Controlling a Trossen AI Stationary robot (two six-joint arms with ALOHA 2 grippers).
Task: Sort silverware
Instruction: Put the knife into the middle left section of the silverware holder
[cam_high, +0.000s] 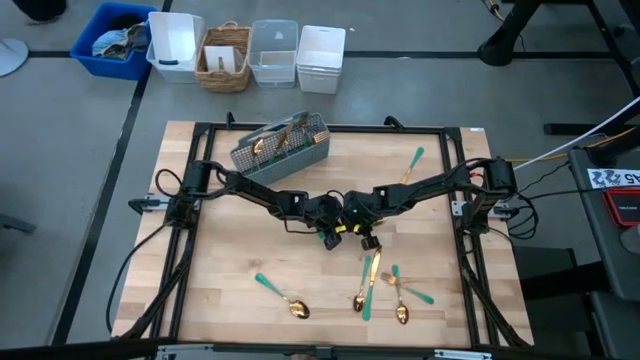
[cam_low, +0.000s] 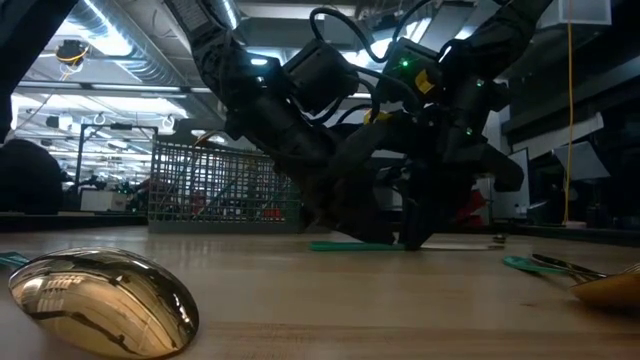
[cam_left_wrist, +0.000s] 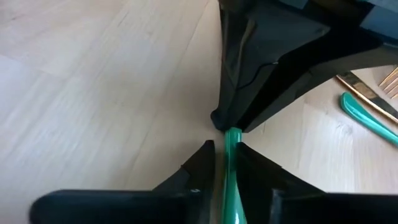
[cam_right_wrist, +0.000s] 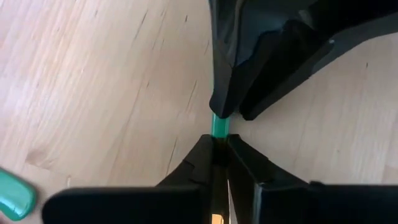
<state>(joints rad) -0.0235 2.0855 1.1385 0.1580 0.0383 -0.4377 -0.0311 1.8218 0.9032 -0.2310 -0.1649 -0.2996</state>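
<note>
Now mid-handover, by the look of it: both grippers meet at the middle of the tabletop (cam_high: 250, 250), nose to nose over one teal handle (cam_left_wrist: 231, 168). Left gripper (cam_left_wrist: 224, 152) on that handle, a finger to each side of it. Right gripper (cam_right_wrist: 219, 144) clamped on the same piece from the opposite end, teal stub showing between the two sets of fingertips. Probably held by both so one arm can take a fresh hold and turn the piece before carrying it off; which arm lets go cannot be told. Held piece low, just above or touching the wood in the low view. Mesh caddy (cam_high: 283, 150) at the back, already holding a few pieces. Still loose: one spoon (cam_high: 283, 297) front left, a small cluster (cam_high: 385, 290) just in front of the grippers, one fork (cam_high: 412, 165) back right.
</note>
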